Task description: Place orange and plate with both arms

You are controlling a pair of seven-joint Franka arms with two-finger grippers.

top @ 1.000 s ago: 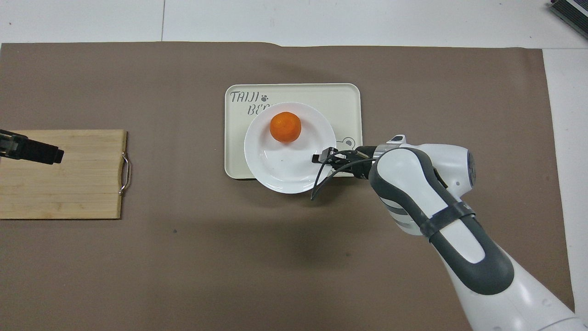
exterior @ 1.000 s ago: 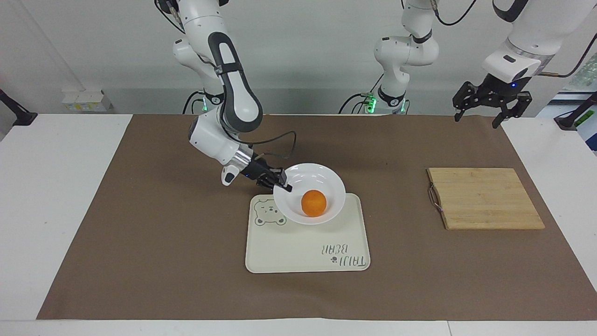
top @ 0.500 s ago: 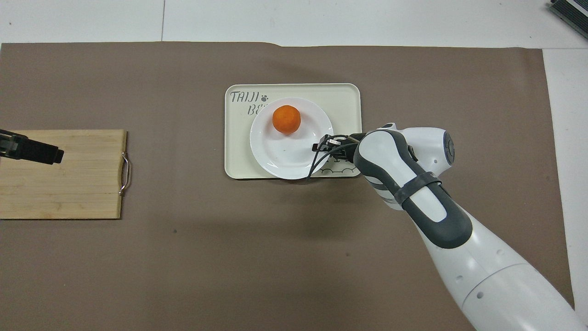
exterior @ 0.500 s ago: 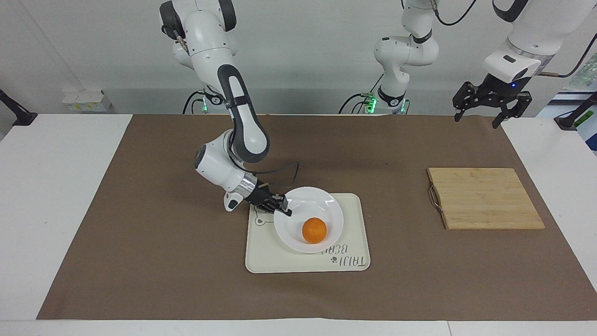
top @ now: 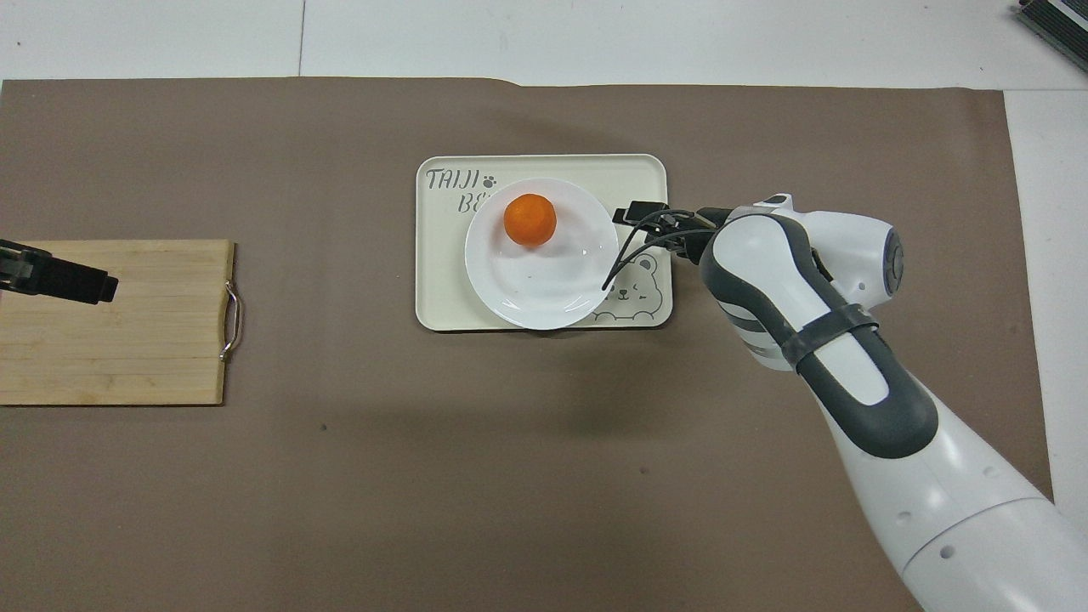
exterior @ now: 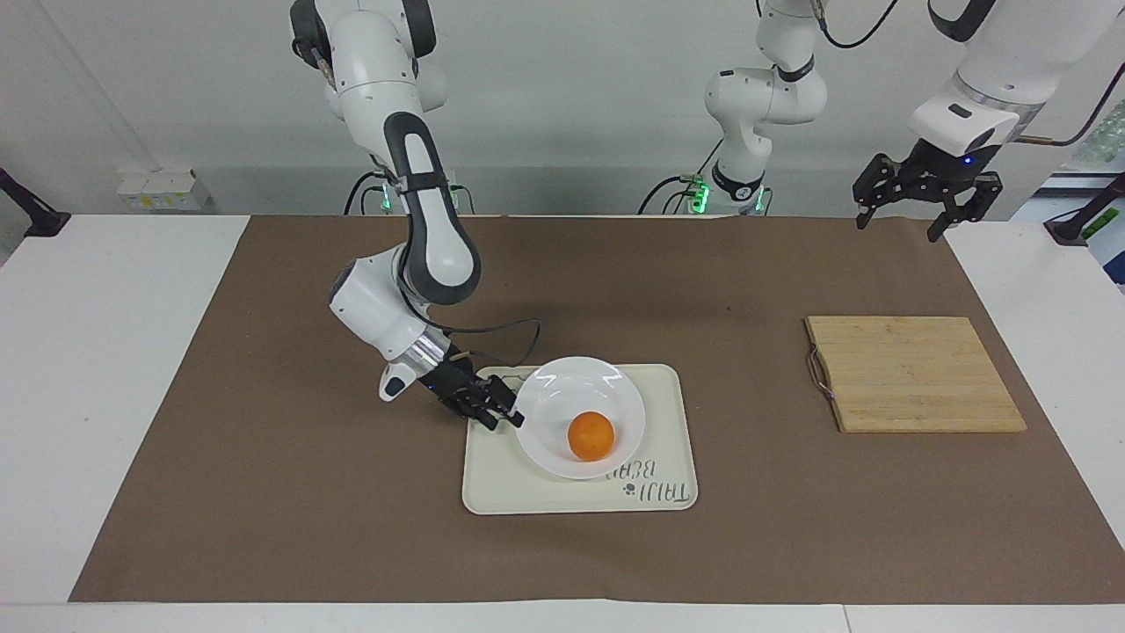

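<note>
plate (exterior: 580, 417): your white dish sits flat on the cream tray, toward the tray's edge that's nearer the robots, and it partly covers the printed lettering.
orange (exterior: 591, 436): sitting in the plate, off-centre, on the part of the dish farther from the robots. Nothing is touching it.
tray (exterior: 518, 479): cream rectangle with a bear drawing in the corner toward the right arm's end of the table, lying on the brown mat (exterior: 264, 457) about mid-table.
right gripper (exterior: 501, 416): you've got it low over the bear corner of the tray, just beside the plate's rim. The fingertips look parted and clear of the rim, so it reads as let go, nothing in its grasp. A black cable loops off the wrist.
left gripper (exterior: 923, 195): this arm is just waiting, hanging up over the mat edge at its own end of the table, fingers spread wide and empty.
cutting board (exterior: 914, 374): wooden, metal handle on the side facing the tray, well apart from the tray toward the left arm's end.
</note>
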